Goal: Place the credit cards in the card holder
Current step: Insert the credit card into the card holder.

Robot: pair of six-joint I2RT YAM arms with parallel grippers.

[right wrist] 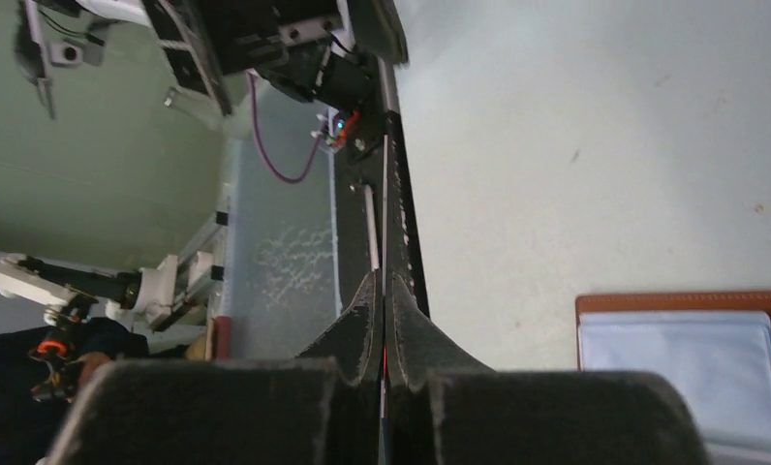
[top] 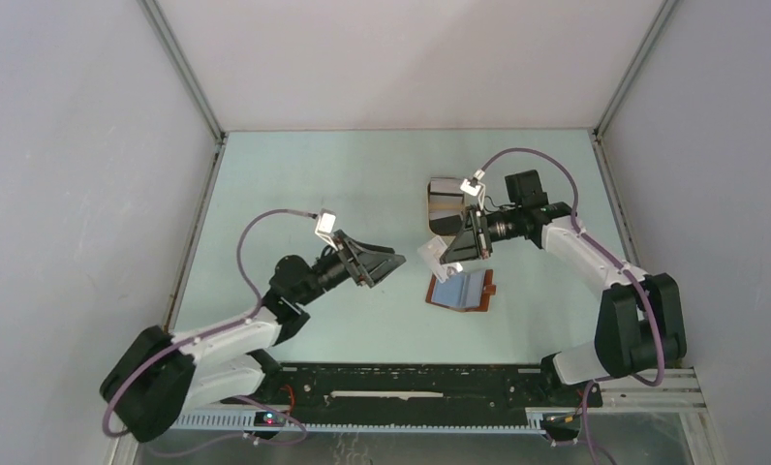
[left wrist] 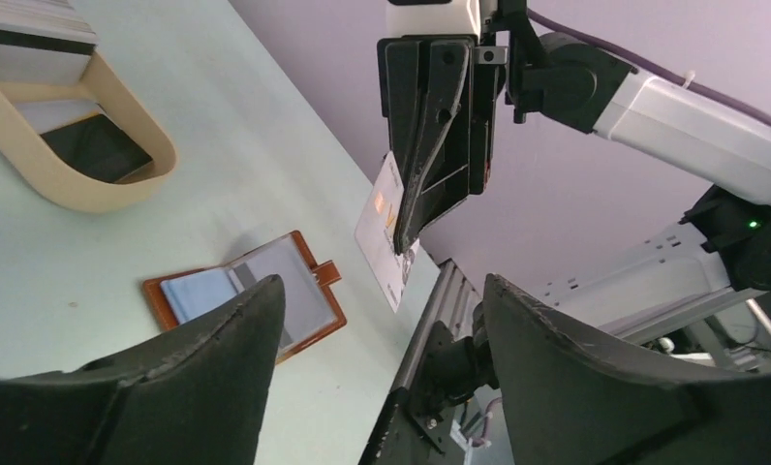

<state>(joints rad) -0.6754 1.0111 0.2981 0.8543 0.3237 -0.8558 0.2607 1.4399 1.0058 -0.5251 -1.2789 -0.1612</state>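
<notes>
Reddish-brown card holder (top: pixel 462 290) lies open mid-table (top: pixel 314 174), betw. arms. R gripper (top: pixel 447 258) just beside it, clamped on white card (top: pixel 428 254). L gripper (top: pixel 389 265) to its left, fingers apart, empty.
L wrist: white card held on edge, off table. Pale-blue card (left wrist: pixel 200 291) in holder sleeve. Tan tray (left wrist: pixel 120 189) beyond, black card (left wrist: pixel 96 145) inside.
R wrist: fingers pressed onto card edge; holder lower right.

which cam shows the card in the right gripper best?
Left wrist: the white card shows its face there, pinched in the right gripper. Top external shows the card small and tilted. Right wrist sees only its thin edge.
</notes>
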